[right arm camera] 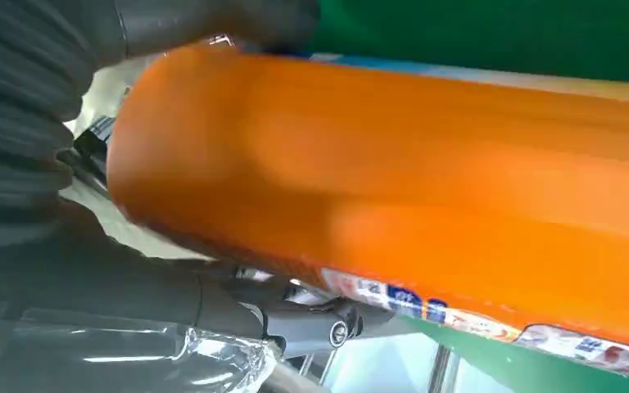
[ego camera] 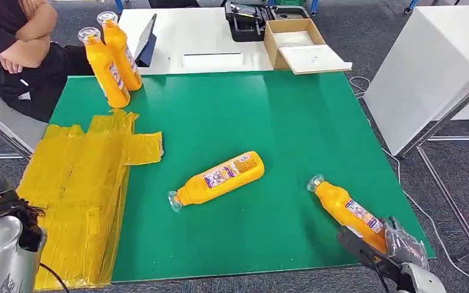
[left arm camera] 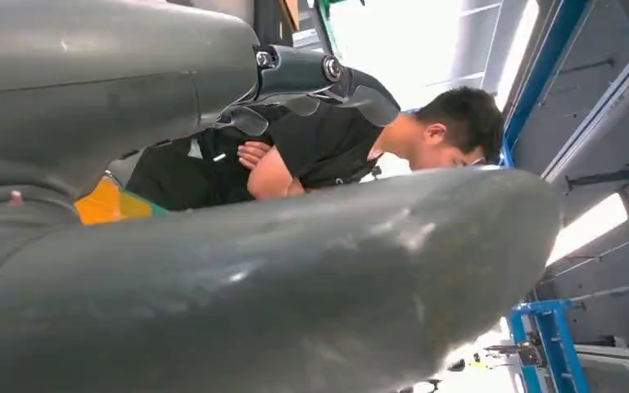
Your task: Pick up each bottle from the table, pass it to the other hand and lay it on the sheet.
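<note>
Bottles, four in all and all orange, sit on the green tabletop. At the far left corner two of them stand upright side by side, the nearer standing bottle touching the farther standing bottle, both just beyond the far end of the yellow sheet. That sheet lies crinkled along the left edge of the tabletop, reaching the near edge. A person in black sits with folded arms past the far left corner.

The left hand hangs off the near left corner, beside the sheet; its wrist view shows a thick grey thumb and dark fingers apart with nothing between them.

Near the middle of the tabletop, closer to the near edge, the middle bottle lies on its side, cap toward the sheet.

At the near right corner the right bottle lies on its side, cap pointing toward the middle of the tabletop. The right hand is at its base, and the wrist view shows the thumb and fingers wrapped around the orange body.

Beyond the far edge stands a white table bearing a cardboard box.
</note>
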Controlling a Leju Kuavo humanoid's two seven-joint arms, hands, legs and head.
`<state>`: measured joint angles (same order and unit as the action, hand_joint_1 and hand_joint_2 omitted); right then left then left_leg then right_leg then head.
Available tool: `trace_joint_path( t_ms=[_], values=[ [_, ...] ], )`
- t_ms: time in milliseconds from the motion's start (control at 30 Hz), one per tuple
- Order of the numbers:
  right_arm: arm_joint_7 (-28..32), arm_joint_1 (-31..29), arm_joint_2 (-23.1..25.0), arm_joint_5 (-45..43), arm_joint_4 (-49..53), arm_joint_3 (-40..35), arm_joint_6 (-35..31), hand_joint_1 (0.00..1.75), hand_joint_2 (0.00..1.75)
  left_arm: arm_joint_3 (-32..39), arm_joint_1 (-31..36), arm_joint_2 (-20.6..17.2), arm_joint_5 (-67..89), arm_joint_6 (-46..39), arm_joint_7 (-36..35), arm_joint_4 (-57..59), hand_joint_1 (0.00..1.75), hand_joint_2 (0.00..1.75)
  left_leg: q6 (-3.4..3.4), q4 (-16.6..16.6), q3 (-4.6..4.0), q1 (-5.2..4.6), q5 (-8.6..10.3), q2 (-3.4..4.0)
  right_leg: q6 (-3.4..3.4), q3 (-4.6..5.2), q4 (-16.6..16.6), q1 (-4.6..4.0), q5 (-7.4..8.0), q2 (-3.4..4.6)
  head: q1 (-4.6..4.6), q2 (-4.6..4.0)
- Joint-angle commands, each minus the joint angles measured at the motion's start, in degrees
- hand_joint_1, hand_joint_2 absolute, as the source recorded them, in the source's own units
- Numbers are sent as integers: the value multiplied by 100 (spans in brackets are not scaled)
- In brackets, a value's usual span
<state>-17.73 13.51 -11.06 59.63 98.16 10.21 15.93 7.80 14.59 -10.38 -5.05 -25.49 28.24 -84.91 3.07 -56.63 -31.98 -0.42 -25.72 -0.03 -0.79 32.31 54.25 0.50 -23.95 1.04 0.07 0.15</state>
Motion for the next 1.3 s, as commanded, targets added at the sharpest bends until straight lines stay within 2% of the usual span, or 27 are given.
trace_joint_path(
  t_ms=[33, 667, 800, 833, 900, 1033, 1067, 1133, 1200, 1300],
  values=[
    [55, 72, 168, -44, -285, 103, 97, 175, 175, -94, 275, 109, -11, 19, -24, 415, 0, 0, -19, 7, 15, 1, 1, -19, 6, -20, -6, -1, -5, -26, -2, 0],
    [78, -16, 317, -222, -484, 185, 221, 175, 175, -74, 192, 137, -15, 75, -26, 393, 0, 0, -19, 11, 20, 2, 2, -14, 6, -26, -11, -2, -3, -23, 0, 0],
    [191, -293, 374, -422, -640, 171, -16, 175, 175, -215, 184, 122, -442, 573, -333, 426, 0, 0, -25, 14, 29, 2, 1, -12, 7, -34, -13, -2, -3, -23, 0, 0],
    [235, -433, 417, -412, -442, 113, -233, 175, 175, -281, 161, 99, -861, 1040, -553, 406, 0, 0, -19, 11, 23, 4, 2, -8, 6, -29, -12, -4, -1, -17, 0, 0],
    [48, -559, 402, -421, -274, 5, -110, 175, 175, -317, 153, 110, -866, 1043, -552, 393, 0, 0, -20, 7, 20, 1, 2, 8, 5, -20, -5, 1, 3, -2, 0, 0],
    [50, -524, 395, -420, -278, 6, -109, 175, 175, -310, 153, 100, -866, 1042, -552, 391, 0, 0, -18, 6, 13, 0, 2, 5, 5, -17, -3, 1, 4, -5, 0, 0],
    [501, -700, 491, -500, -114, -43, -654, 175, 175, -325, 124, 119, -1573, 1677, -903, 356, 0, 175, -14, 6, 12, -2, 2, 1, 3, -15, -2, 2, 2, -8, 0, 0],
    [359, -1329, 618, -396, 326, -375, -628, 175, 175, -490, 79, 229, -1741, 1802, -942, 217, 0, 175, -26, 5, 19, -7, -1, 12, 7, -14, 4, 5, 0, -1, 0, 0],
    [291, -1764, 692, -319, 582, -679, -668, 175, 175, -673, 68, 278, -1831, 1838, -965, 90, 0, 175, -14, -1, -5, -11, 1, 29, 2, 5, 14, 11, 8, 22, -2, 0],
    [282, -2322, 706, -264, 762, -1202, -637, 175, 175, -966, 144, 306, -1927, 1820, -963, -17, 0, 175, -32, -6, -11, -9, 5, 47, 4, 5, 33, 8, 8, 37, 0, 0]
  ],
)
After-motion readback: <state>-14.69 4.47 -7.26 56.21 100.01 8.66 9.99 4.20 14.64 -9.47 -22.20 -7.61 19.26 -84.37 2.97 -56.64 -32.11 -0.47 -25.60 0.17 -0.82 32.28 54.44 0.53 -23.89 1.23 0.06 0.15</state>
